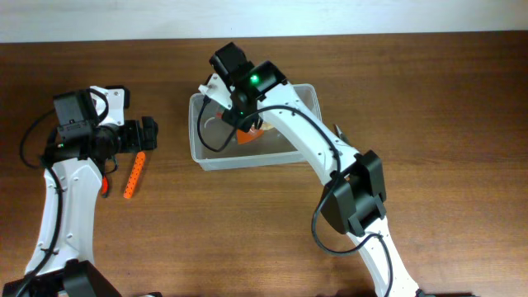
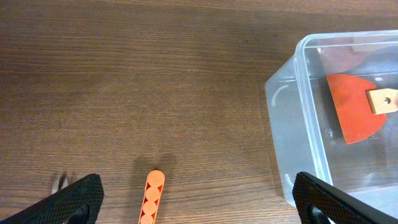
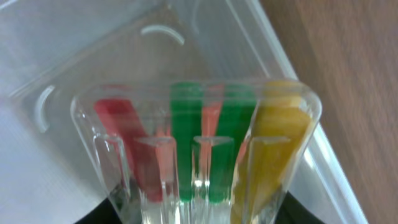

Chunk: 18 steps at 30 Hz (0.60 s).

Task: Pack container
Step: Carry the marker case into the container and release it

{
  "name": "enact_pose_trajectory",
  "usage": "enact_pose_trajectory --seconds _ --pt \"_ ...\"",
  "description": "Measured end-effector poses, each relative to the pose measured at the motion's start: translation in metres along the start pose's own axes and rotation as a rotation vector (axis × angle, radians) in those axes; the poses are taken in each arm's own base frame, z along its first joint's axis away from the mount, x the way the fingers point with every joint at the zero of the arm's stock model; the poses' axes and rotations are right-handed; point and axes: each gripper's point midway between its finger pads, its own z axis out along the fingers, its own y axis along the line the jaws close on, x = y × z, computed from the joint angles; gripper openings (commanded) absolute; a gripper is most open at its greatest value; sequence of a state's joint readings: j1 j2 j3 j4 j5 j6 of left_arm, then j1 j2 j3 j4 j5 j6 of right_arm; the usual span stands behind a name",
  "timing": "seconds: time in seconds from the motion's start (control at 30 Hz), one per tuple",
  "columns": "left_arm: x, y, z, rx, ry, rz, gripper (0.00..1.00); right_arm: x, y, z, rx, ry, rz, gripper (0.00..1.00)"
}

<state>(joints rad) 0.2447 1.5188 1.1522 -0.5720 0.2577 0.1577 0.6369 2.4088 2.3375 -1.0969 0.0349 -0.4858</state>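
Near left lies an orange strip [image 1: 134,176]; just beyond it hangs the left claw [image 2: 208,200], released. Farther off, mid-table, the container [image 1: 272,157] looks light, thin-walled, slippery and flexible, best taken by its rim. Over it the right claw [image 1: 238,115] grasps a clear case [image 3: 199,149].

An orange holed strip [image 1: 134,175] lies on the brown wooden table [image 1: 445,124].

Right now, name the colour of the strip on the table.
The strip is orange; overhead view.
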Motion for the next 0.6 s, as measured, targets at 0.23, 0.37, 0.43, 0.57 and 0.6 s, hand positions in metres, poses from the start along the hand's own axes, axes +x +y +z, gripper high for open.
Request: enact_pose_trajectory --seconds 0.23,0.37,0.43,0.57,0.6 --pt "0.000 0.000 0.000 0.000 0.000 0.000 0.99 0.006 0.021 0.036 -0.058 -0.019 -0.083 0.52" --pt "0.000 0.000 0.000 0.000 0.000 0.000 0.99 0.006 0.043 0.049 -0.090 -0.023 -0.186 0.53" --pt "0.000 0.000 0.000 0.001 0.000 0.000 0.99 -0.004 0.044 0.049 -0.074 -0.056 -0.216 0.61" --pt "0.000 0.000 0.000 0.000 0.000 0.000 0.99 -0.008 0.044 0.049 -0.068 -0.073 -0.265 0.77" --pt "0.000 0.000 0.000 0.000 0.000 0.000 0.99 -0.009 0.044 0.049 -0.067 -0.076 -0.276 0.79"
